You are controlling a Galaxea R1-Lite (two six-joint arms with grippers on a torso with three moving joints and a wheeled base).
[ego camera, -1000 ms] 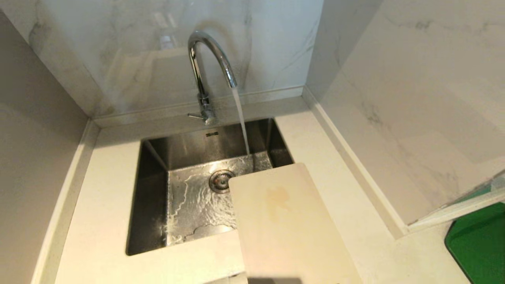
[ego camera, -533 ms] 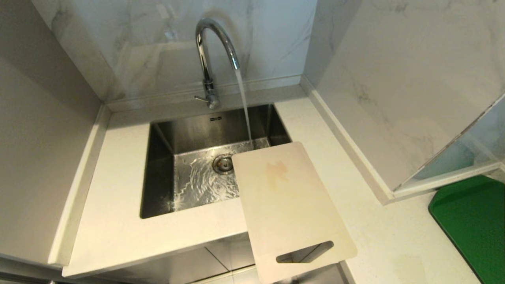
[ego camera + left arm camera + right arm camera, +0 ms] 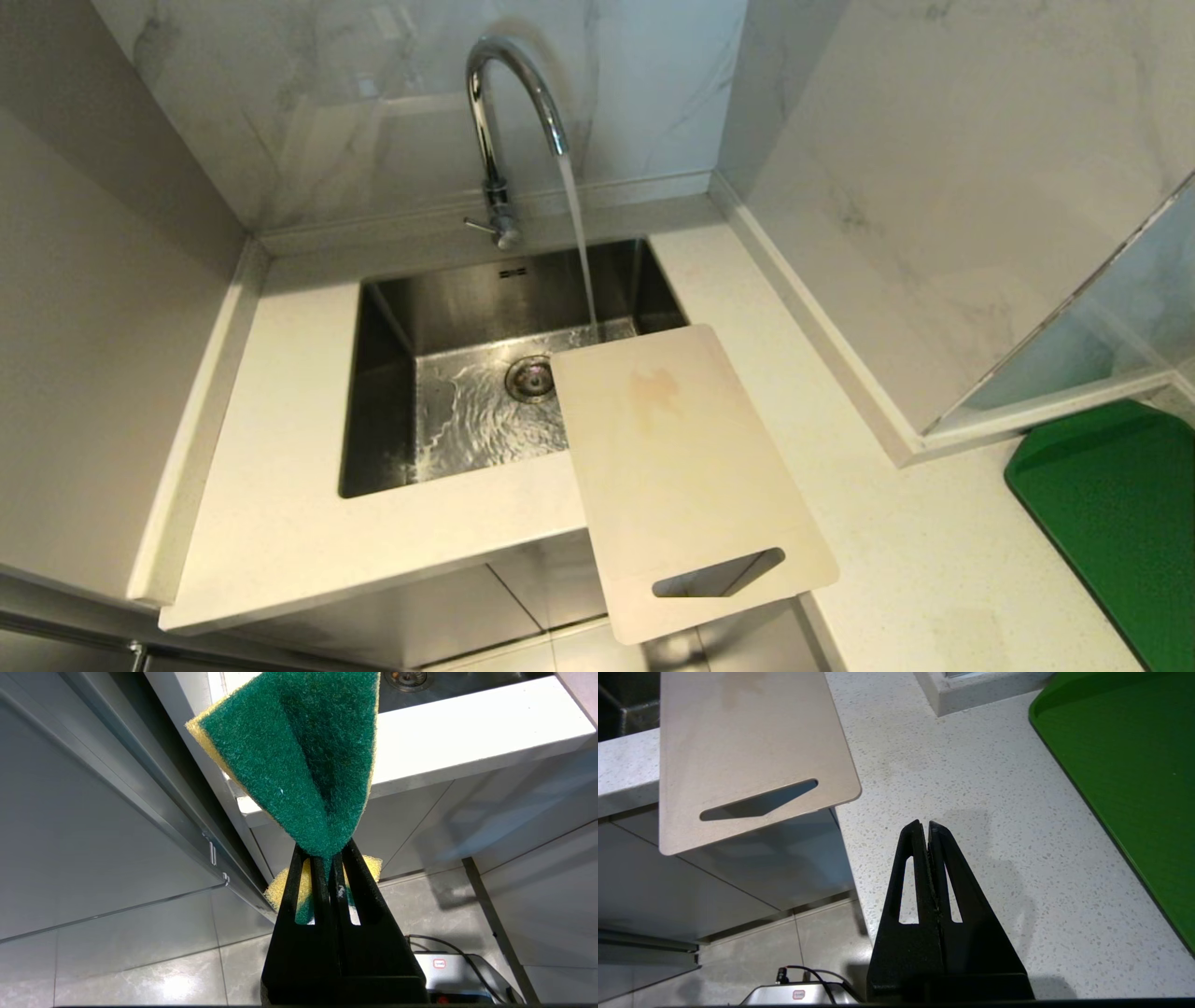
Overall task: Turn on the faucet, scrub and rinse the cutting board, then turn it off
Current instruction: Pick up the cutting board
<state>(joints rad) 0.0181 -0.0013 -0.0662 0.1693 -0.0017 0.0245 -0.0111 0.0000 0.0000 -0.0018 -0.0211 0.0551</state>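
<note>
A: What takes up most of the scene?

B: The pale speckled counter (image 3: 280, 532), wrapped around a steel sink (image 3: 383, 392) set in the corner of marbled walls. A green tray (image 3: 1111, 523) lies on the counter far off to the right.

A: And the cutting board?

B: The cutting board (image 3: 681, 476) lies flat and slanted across the sink's right front corner. Its far end, with a faint yellowish stain, reaches over the basin beside the drain, and its slotted handle end sticks out past the counter's front edge over the floor.

A: The faucet?

B: The faucet (image 3: 499, 121) stands behind the sink, its lever pointing left. A stream of water (image 3: 579, 252) falls from the spout into the basin just beyond the board's far edge, and the basin floor is rippling.

A: Where are the hands?

B: Neither shows from the head. The left hand (image 3: 329, 858) hangs above counter height, out past the counter's front edge, clenched on a folded green-and-yellow sponge (image 3: 303, 760). The right hand (image 3: 924, 826) is clamped together on nothing, over the counter between the board's handle end and the tray.
</note>
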